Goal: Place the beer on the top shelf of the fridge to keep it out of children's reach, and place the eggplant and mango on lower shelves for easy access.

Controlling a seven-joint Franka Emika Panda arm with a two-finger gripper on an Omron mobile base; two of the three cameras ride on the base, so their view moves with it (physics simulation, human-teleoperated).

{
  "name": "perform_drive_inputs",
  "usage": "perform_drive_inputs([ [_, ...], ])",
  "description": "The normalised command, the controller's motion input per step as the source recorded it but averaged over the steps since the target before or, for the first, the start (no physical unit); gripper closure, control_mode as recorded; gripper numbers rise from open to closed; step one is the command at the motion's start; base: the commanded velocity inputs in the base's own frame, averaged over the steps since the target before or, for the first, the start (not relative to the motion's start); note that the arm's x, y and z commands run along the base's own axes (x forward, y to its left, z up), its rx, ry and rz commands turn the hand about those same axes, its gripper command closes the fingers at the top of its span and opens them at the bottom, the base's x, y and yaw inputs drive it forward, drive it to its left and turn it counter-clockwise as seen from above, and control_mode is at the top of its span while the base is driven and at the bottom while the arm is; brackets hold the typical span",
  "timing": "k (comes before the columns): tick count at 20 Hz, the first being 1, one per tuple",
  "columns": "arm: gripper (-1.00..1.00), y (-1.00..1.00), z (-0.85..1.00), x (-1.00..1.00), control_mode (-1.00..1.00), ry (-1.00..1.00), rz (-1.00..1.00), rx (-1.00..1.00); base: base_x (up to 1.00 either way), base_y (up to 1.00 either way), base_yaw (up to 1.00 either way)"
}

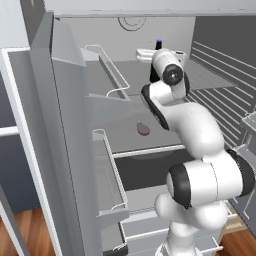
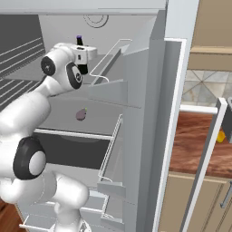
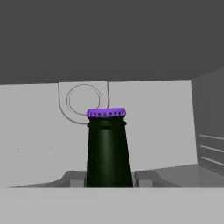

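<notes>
The slim dark green-black glass beer bottle with the purple cap (image 3: 107, 148) stood gripped in the robot's two-finger hand (image 2: 82, 58), fingers closed on its body below the neck. Its long axis ran upright, cap up, over the pale grey top shelf (image 1: 210, 80) inside the open grey fridge (image 1: 65, 125). A small dull purple eggplant (image 1: 143, 129) lay on the lower shelf (image 1: 125, 137).

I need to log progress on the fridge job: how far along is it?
Done: the eggplant lies on a lower shelf. In hand: the end effector is shut on the beer, upright at the top shelf. Left: releasing it, then shelving the mango.
</notes>
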Motion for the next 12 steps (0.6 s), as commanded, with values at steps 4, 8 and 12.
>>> perform_drive_inputs([
  [4, -1.00, 0.04, 0.04, 0.50, -1.00, 0.00, 0.00, 0.00, 0.00, 0.00, 0.00],
  [8, -1.00, 0.08, 0.05, 0.11, -1.00, 0.00, 0.00, -0.02, 0.00, 0.00, 0.00],
  [12, -1.00, 0.11, 0.12, -0.07, -1.00, 0.00, 0.00, -0.08, 0.00, 0.00, 0.00],
])
